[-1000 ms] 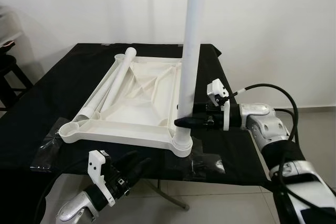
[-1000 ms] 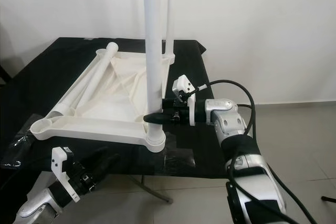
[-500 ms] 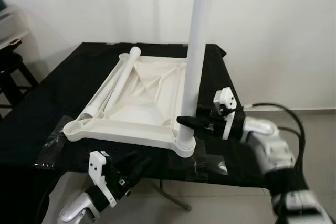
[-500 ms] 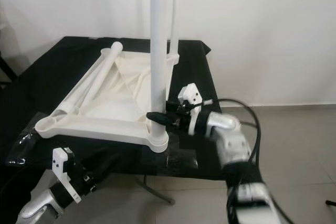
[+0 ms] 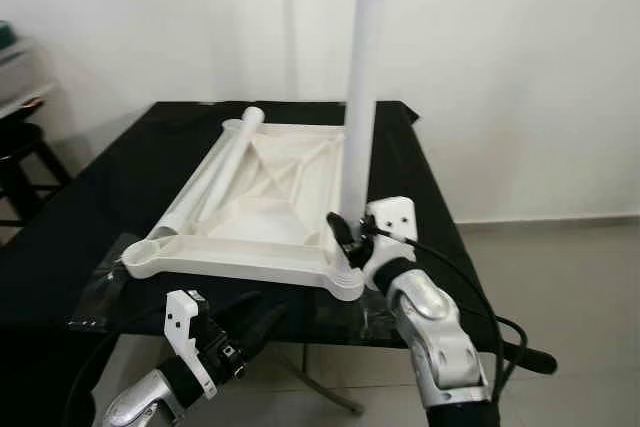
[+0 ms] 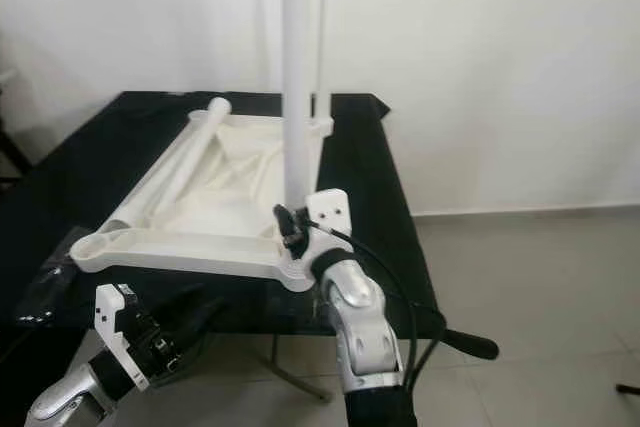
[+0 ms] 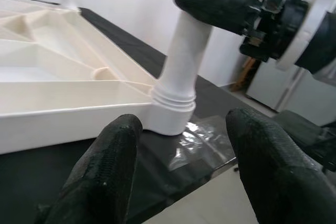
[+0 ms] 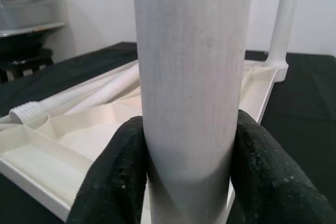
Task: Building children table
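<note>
The white tabletop (image 5: 255, 212) lies upside down on a black table (image 5: 90, 197), ribs facing up, so the legs can go into its corner sockets from above. One leg (image 5: 360, 97) stands upright in the near corner at about 5 o'clock of the tabletop, and a second leg (image 6: 323, 37) stands at the far corner at about 1 o'clock. Two loose legs (image 5: 215, 172) lie flat along the tabletop's 9 o'clock edge, waiting for the empty sockets on that side.

The right gripper (image 5: 345, 237) pinches the near leg low down, just above its ribbed collar; in the right wrist view its two fingers (image 8: 113, 177) press against either side of the white tube. Holding it that low most likely gives the best leverage for turning or pushing the leg home into the socket while keeping it vertical.

The left gripper (image 5: 245, 322) hovers below the table's front edge at about 6 o'clock, fingers spread and holding nothing, pointed at the base of the same leg, probably ready to steady the tabletop. A clear plastic sheet (image 7: 202, 140) lies under that corner.
</note>
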You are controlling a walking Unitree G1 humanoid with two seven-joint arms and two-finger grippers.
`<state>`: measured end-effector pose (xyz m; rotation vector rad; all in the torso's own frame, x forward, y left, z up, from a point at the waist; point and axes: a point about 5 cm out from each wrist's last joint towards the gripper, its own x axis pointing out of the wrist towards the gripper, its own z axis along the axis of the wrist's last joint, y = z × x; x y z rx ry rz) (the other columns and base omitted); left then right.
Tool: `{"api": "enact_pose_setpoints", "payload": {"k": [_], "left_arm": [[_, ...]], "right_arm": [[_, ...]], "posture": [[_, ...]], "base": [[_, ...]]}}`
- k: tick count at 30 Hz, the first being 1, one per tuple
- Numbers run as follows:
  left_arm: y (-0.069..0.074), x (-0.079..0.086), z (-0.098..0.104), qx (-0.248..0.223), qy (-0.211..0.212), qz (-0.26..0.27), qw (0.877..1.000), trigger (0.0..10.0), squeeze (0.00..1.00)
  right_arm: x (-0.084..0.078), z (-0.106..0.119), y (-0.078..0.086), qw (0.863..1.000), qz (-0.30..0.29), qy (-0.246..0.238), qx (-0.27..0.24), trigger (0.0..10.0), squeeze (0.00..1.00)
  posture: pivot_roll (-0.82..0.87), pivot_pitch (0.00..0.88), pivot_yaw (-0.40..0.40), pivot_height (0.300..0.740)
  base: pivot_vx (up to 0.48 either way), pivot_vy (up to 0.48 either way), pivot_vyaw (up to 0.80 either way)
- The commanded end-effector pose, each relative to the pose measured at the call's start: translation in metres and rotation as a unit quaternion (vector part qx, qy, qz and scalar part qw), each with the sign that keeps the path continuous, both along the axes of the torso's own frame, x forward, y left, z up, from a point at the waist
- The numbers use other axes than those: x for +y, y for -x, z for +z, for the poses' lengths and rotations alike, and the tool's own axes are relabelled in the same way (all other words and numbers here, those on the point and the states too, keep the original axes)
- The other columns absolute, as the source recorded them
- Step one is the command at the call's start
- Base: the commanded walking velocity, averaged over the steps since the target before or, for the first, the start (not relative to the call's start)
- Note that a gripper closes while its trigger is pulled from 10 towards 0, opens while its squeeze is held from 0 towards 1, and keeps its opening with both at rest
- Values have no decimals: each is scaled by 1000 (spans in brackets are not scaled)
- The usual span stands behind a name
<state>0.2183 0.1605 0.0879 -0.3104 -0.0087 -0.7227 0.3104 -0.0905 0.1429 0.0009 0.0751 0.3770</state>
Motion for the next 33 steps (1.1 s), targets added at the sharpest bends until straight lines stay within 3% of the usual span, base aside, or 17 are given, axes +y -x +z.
{"api": "enact_pose_setpoints", "payload": {"k": [1,2,3,6,7,8,9,10,12,13,14,21,22,23,29,33], "left_arm": [[0,2,0,2,-2,3,1000,10000,0],[0,2,0,2,-2,3,1000,10000,0],[0,1,0,2,-2,3,1000,10000,0],[0,1,1,3,-1,3,1000,10000,0],[-1,0,1,3,0,2,1000,10000,0],[-2,0,1,3,2,2,1000,10000,0],[-2,0,1,3,2,2,1000,10000,0],[-3,-1,1,3,2,2,1000,10000,0],[-5,-1,1,2,3,3,1000,10000,0],[-5,-1,1,2,3,3,1000,10000,0],[-6,-2,1,2,3,3,1000,10000,0],[-7,-3,0,1,2,4,1000,10000,0],[-7,-3,0,1,1,4,1000,10000,0],[-7,-3,0,1,1,4,1000,10000,0],[-6,-2,-1,1,0,5,1000,10000,0],[-5,0,-1,3,0,4,1000,10000,0]], "right_arm": [[-4,-23,2,997,7,8,72,10000,741],[-4,-23,2,997,7,8,72,10000,741],[1,-15,0,997,51,-8,63,10000,1000],[4,-3,-3,995,86,-24,45,10000,1000],[4,14,-7,987,159,-26,7,10000,1000],[2,27,-12,976,216,-7,-29,10000,482],[2,27,-12,976,216,-7,-29,10000,482],[0,35,-14,963,267,11,-48,10000,0],[-7,42,-22,941,332,41,-57,10000,0],[-7,42,-22,941,332,41,-57,10000,0],[-11,43,-26,932,354,55,-54,10000,0],[-25,50,-44,925,371,74,-37,10000,0],[-29,53,-48,925,371,79,-33,7451,0],[-34,56,-51,922,379,77,-26,0,0],[-46,55,-53,910,409,72,-9,0,0],[-53,40,-47,906,418,65,8,0,0]], "posture": [[43,0,13,740],[43,0,13,740],[43,0,15,740],[41,0,12,740],[39,0,13,740],[38,0,11,740],[38,0,11,740],[39,0,8,740],[45,0,8,740],[45,0,8,740],[48,0,6,740],[52,0,0,740],[53,0,-1,740],[54,0,-1,740],[53,0,3,740],[48,0,9,740]], "base": [[0,0,0],[0,0,0],[0,0,0],[0,0,0],[0,0,0],[0,0,0],[0,0,0],[0,0,0],[0,0,0],[0,0,0],[0,0,0],[0,0,0],[0,0,0],[0,0,0],[0,0,0],[0,0,0]]}}
